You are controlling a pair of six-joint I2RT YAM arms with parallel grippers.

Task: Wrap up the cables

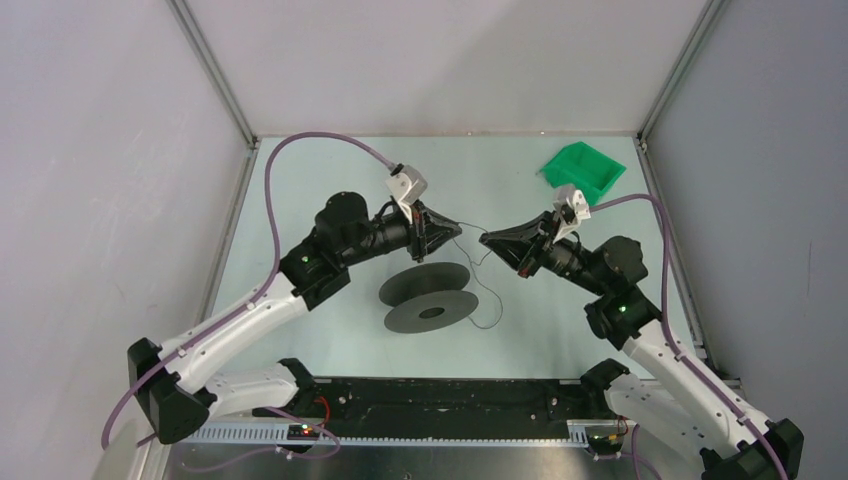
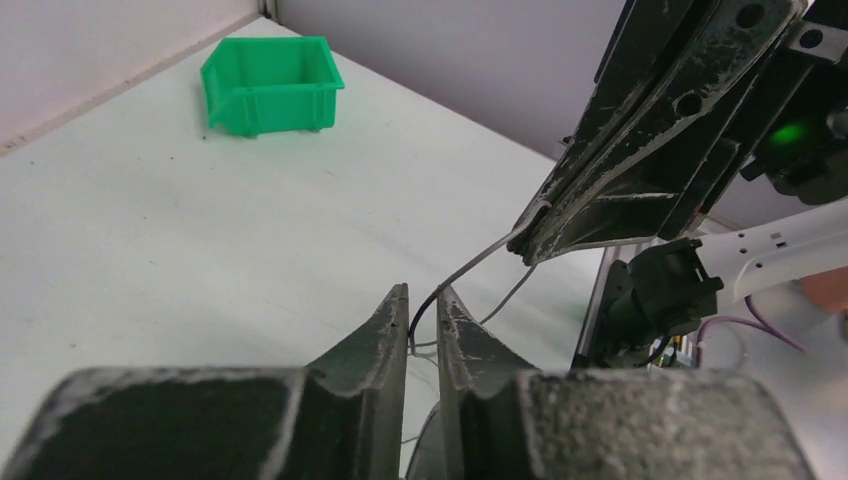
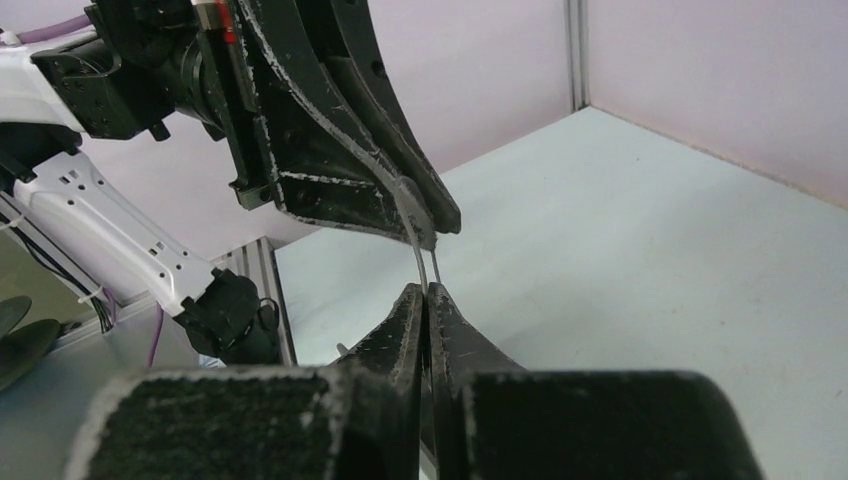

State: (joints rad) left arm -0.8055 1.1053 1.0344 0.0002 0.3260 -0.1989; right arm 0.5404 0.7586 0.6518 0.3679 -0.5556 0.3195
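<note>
The top external camera looks down from above and behind the arm bases over the whole table [image 1: 330,180]. The wrist cameras sit close behind the left gripper [image 2: 422,292] and right gripper [image 2: 528,240], facing each other. All three views share the cable [image 2: 470,265] between the grippers.

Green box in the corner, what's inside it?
From above, the green box shows only its own green floor; I see nothing in it. From the left wrist view, its front wall hides the floor.
</note>
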